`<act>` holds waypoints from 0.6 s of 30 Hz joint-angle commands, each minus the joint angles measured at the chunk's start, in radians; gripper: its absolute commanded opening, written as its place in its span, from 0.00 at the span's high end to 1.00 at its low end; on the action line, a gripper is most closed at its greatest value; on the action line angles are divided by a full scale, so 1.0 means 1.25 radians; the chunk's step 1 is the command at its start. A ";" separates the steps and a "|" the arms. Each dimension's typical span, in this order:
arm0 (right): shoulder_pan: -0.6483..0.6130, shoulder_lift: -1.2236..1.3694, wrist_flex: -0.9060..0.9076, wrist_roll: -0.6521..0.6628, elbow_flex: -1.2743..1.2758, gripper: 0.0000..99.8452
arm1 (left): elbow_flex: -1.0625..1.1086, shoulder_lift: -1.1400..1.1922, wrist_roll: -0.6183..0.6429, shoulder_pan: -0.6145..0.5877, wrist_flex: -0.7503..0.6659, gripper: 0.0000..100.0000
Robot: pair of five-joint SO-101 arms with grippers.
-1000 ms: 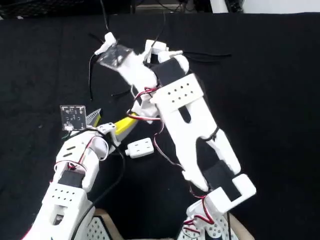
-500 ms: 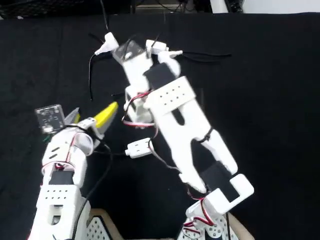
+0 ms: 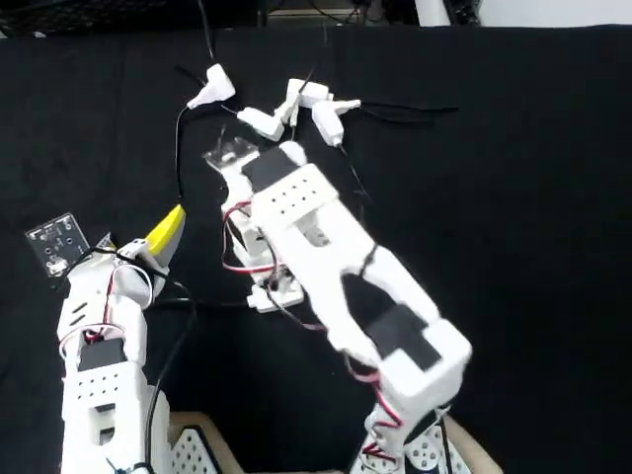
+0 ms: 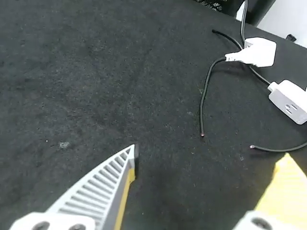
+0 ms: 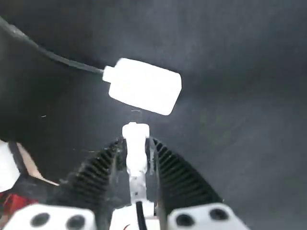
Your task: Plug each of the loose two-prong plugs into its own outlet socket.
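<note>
My right gripper [image 5: 136, 146] is shut on a small white two-prong plug [image 5: 135, 139], whose tip sits just short of a white outlet socket [image 5: 144, 91] with a black cable. From above, the right arm [image 3: 296, 202] hangs over that socket [image 3: 267, 297] at mid-table and hides its own fingers. Off to the left of the socket, my left gripper [image 3: 148, 239] is open and holds nothing, its yellow finger [image 3: 166, 229] pointing away. Ahead of the left gripper [image 4: 206, 160] lie a white plug [image 4: 259, 51] and a white socket block [image 4: 289, 98] on thin black cables.
Several more white plugs and sockets lie at the far side, among them a plug [image 3: 212, 87], a block [image 3: 260, 120] and a pair [image 3: 321, 104], with black leads trailing over the black cloth [image 3: 513, 197]. Both arm bases stand at the near edge.
The right arm has drawn back from the far cluster and come down over the mid-table socket. The left arm has swung left, away from that socket.
</note>
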 commanded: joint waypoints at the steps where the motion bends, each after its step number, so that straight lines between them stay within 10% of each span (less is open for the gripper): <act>1: 0.037 0.066 0.017 -0.017 -0.069 0.99 | -0.030 -0.011 0.005 -0.006 0.005 0.57; 18: 0.081 0.079 0.018 -0.017 -0.040 0.99 | -0.029 -0.011 0.004 0.018 0.005 0.57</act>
